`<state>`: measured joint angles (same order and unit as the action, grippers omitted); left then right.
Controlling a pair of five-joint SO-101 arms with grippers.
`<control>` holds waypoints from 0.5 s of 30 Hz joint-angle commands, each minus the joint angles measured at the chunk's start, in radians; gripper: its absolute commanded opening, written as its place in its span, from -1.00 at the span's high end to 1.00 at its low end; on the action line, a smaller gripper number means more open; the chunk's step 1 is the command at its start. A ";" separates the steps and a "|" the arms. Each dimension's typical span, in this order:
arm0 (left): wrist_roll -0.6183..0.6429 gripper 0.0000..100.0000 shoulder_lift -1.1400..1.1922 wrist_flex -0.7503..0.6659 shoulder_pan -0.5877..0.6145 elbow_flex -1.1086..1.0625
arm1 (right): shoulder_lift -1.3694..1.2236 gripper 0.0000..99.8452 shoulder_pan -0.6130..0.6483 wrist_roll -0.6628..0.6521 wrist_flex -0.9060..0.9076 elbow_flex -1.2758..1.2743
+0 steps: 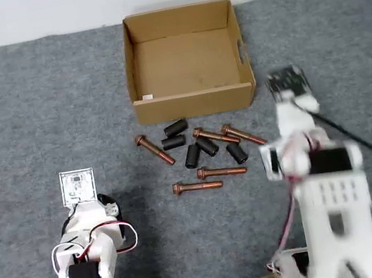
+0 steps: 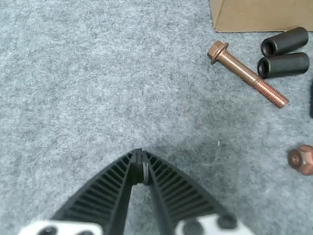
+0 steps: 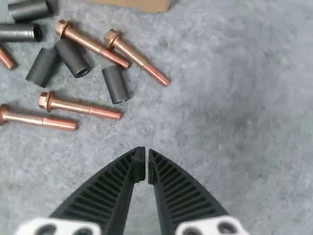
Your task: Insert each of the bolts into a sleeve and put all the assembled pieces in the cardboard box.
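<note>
The bolts (image 1: 221,171) and sleeves (image 1: 191,155) lie loose in a jumble just in front of the cardboard box (image 1: 194,103), none joined yet and none in the box. From where I stand, the crowding looks like the trouble. Several pieces touch, so pinching one could knock its neighbours, and anything round may roll. A bolt tip meeting a sleeve mouth off-line would likely jam or shove the sleeve away. The bolts are coppery metal with flanged hex heads and threaded ends. The sleeves are short, matte black tubes. The left gripper (image 2: 140,164) is clenched on nothing, its ribbed black jaws meeting. The right gripper (image 3: 146,164), near the pile, is likewise closed and empty. The grey tabletop (image 1: 23,102) looks felted and fuzzy.
</note>
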<state>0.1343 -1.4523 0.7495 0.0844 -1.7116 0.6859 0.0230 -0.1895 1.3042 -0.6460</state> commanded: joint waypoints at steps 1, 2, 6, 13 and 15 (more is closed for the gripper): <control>-0.008 0.99 -0.006 -0.023 0.003 0.021 | -0.274 0.94 0.007 -0.071 -0.015 0.187; -0.008 0.99 -0.006 -0.023 0.003 0.021 | -0.341 0.92 0.008 -0.083 -0.010 0.227; -0.008 0.99 -0.006 -0.023 0.003 0.021 | -0.561 0.82 0.047 -0.084 -0.002 0.354; -0.008 0.99 -0.006 -0.023 0.003 0.021 | -0.786 0.58 0.147 -0.092 0.070 0.523; -0.008 0.99 -0.006 -0.023 0.003 0.021 | -0.814 0.57 0.173 -0.092 0.064 0.539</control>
<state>0.1343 -1.4523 0.7495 0.0844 -1.7116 -0.1074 0.1611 -0.2723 1.3640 -0.1765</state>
